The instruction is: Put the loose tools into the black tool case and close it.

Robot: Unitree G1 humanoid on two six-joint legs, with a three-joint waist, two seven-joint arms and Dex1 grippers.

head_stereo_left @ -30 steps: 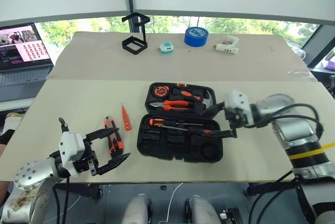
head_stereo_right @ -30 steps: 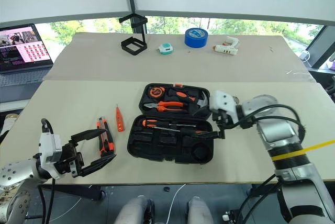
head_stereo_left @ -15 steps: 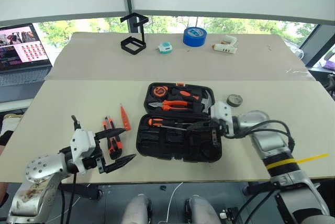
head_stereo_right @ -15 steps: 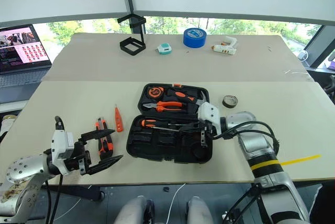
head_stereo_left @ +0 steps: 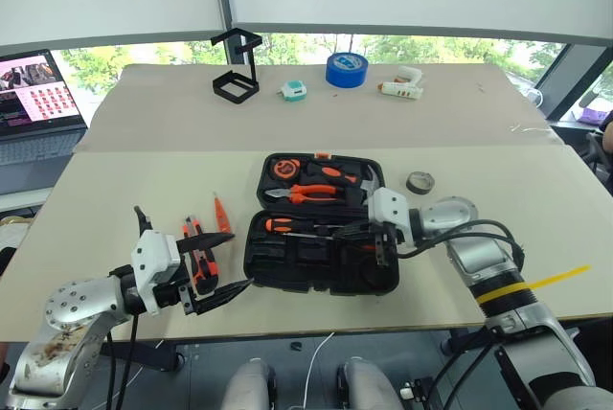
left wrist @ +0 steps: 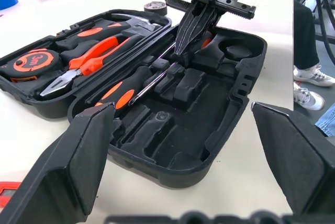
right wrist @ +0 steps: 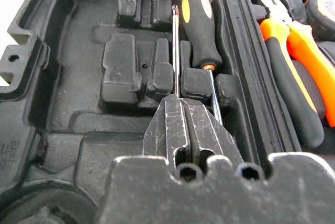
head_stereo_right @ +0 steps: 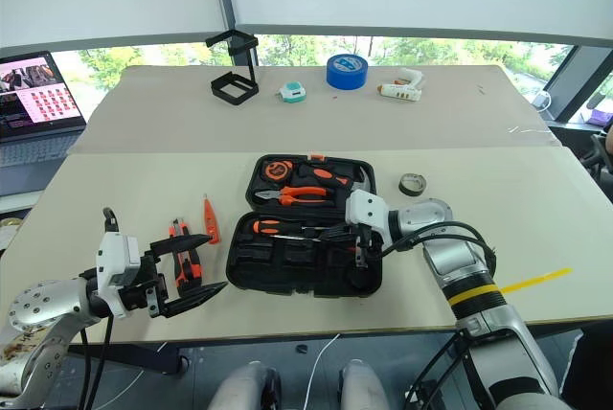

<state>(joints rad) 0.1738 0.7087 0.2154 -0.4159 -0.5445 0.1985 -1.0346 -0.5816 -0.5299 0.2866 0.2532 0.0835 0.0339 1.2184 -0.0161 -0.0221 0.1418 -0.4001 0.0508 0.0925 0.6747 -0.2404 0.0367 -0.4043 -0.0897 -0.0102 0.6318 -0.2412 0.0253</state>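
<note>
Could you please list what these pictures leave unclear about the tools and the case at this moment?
- Right gripper: shut over the black tool case; in the right wrist view its fingers cover the screwdriver shaft, so pinching or merely pressing is unclear.
- Utility knife: in the head views the open left gripper partly covers it.
- Tester pen: too small to read details.
- Case latch: hidden by the lid's edge.

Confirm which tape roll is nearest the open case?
The small grey-black tape roll, lying flat on the table just off the black tool case's right edge. The big blue tape roll sits on the far table by the white glue gun.
</note>
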